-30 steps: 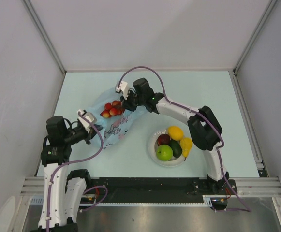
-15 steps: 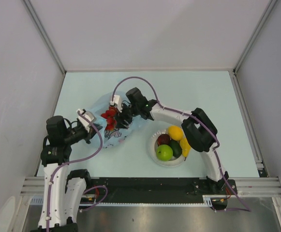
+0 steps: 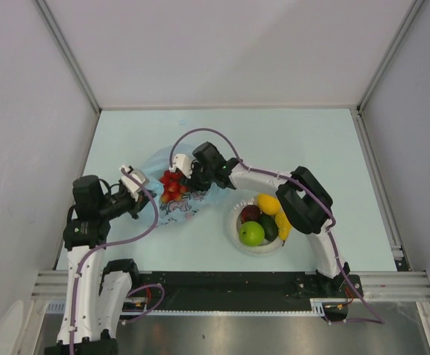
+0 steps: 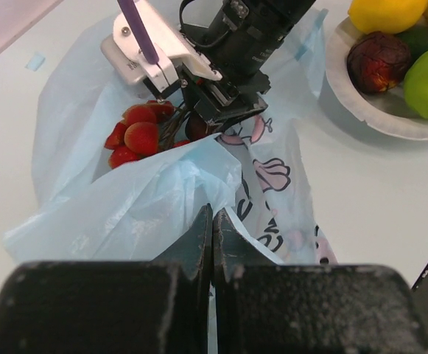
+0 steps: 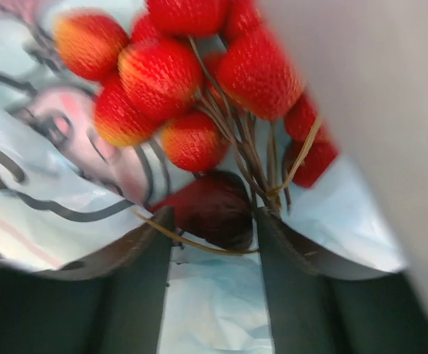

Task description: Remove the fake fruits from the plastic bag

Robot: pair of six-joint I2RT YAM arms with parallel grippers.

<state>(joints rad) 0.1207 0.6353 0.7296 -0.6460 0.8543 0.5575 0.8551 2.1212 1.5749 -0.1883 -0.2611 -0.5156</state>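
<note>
The plastic bag (image 3: 187, 204) lies crumpled left of centre, and in the left wrist view (image 4: 118, 214) its mouth is open. My left gripper (image 3: 146, 194) is shut on the bag's near edge (image 4: 213, 214). My right gripper (image 3: 184, 180) reaches into the bag's mouth. Its jaws (image 5: 214, 217) are closing on a dark grape and the stems of the bunch of red grapes (image 5: 177, 81), which also shows from above (image 3: 172, 185) and in the left wrist view (image 4: 140, 136). The green apple (image 3: 252, 234), lemon (image 3: 268, 203), maroon fruit (image 3: 250, 213), avocado (image 3: 269, 226) and banana (image 3: 283, 224) lie outside the bag.
Those five fruits lie on a round white plate (image 3: 232, 229) to the right of the bag, close under my right forearm. The plate (image 4: 346, 96) also shows at the top right of the left wrist view. Grey walls enclose the table at the back and sides.
My right gripper has moved down and toward the near edge, deeper over the bag, and the grape bunch has shifted with it. My left gripper still holds the bag edge.
</note>
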